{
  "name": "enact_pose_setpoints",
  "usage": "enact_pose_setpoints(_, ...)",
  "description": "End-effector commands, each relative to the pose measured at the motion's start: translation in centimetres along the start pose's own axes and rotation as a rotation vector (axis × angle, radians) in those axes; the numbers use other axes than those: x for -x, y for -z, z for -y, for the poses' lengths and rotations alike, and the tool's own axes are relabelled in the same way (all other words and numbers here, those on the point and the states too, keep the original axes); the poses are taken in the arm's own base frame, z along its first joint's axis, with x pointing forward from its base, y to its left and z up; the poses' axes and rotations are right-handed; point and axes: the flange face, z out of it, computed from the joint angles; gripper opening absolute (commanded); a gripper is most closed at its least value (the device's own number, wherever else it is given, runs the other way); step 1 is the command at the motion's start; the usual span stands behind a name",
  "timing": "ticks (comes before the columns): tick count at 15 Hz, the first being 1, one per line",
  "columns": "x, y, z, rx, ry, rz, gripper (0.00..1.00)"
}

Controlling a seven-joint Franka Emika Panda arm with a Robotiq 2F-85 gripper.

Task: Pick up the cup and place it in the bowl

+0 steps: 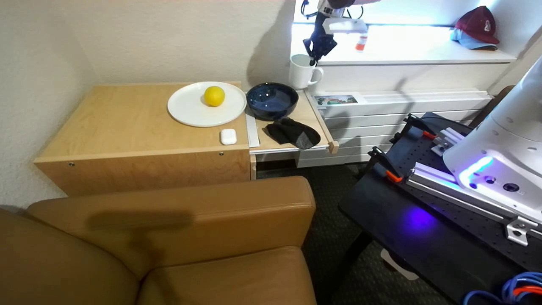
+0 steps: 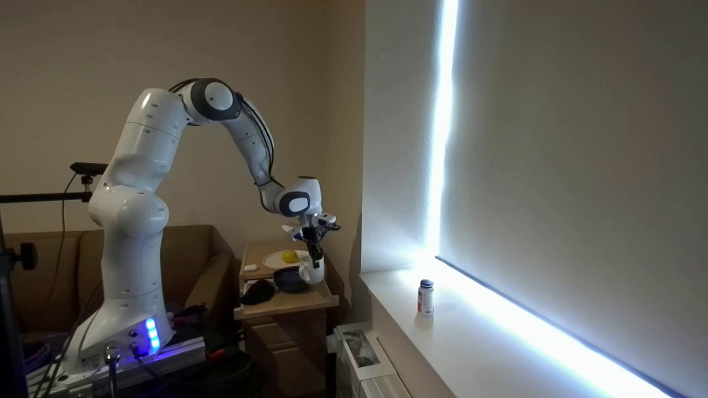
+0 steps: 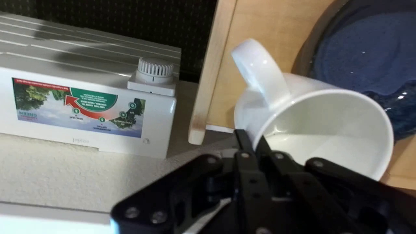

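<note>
In an exterior view the worktop (image 1: pixel 135 118) bears a white plate (image 1: pixel 190 112) by its far edge, the dark bowl (image 1: pixel 272 101) right of it and a black cloth (image 1: pixel 292 132) toward the near right corner. The pincer (image 3: pixel 253 136), drawn narrow, grips the cup (image 1: pixel 301 73) by its rim at the far right corner, just beside the bowl. A yellow ball (image 1: pixel 214 96) sits on the plate, a white case (image 1: pixel 228 137) by the near edge.

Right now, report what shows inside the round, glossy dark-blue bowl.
In an exterior view, the bowl shows only its shiny blue inner surface, with the near wall partly hidden by the rim. In the wrist view, the handled white mug covers part.
</note>
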Motion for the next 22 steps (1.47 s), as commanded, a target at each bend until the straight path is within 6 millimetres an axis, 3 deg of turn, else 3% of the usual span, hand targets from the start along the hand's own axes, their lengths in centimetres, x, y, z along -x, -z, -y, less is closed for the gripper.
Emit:
enact_pose_setpoints(1, 3.3, 6.5, 0.4, -0.032, 0.103, -0.029, 0.01)
enact_pose_setpoints(4, 6.0, 10.3, 2.1, 0.003, 0.18, -0.034, 0.01)
enact_pose_setpoints(6, 7.7, 12.0, 4.4, -0.004, 0.246, -0.006, 0.01)
enact_pose_setpoints(9, 10.2, 12.6, 8.8, -0.012, 0.291, 0.048, 0.01)
enact_pose_setpoints(13, 11.4, 11.7, 14.4, 0.041, 0.235, 0.04, 0.01)
enact_pose_setpoints(14, 12.0, 12.1, 12.9, 0.015, 0.265, 0.033, 0.01)
enact_pose_setpoints(17, 12.4, 11.7, 13.6, 0.02, 0.262, 0.038, 0.06)
enact_pose_setpoints(18, 12.3, 11.8, 13.4, 0.02, 0.259, 0.038, 0.01)
enact_pose_setpoints(22, 9.9, 8.9, 12.7, -0.015, 0.082, 0.056, 0.01)
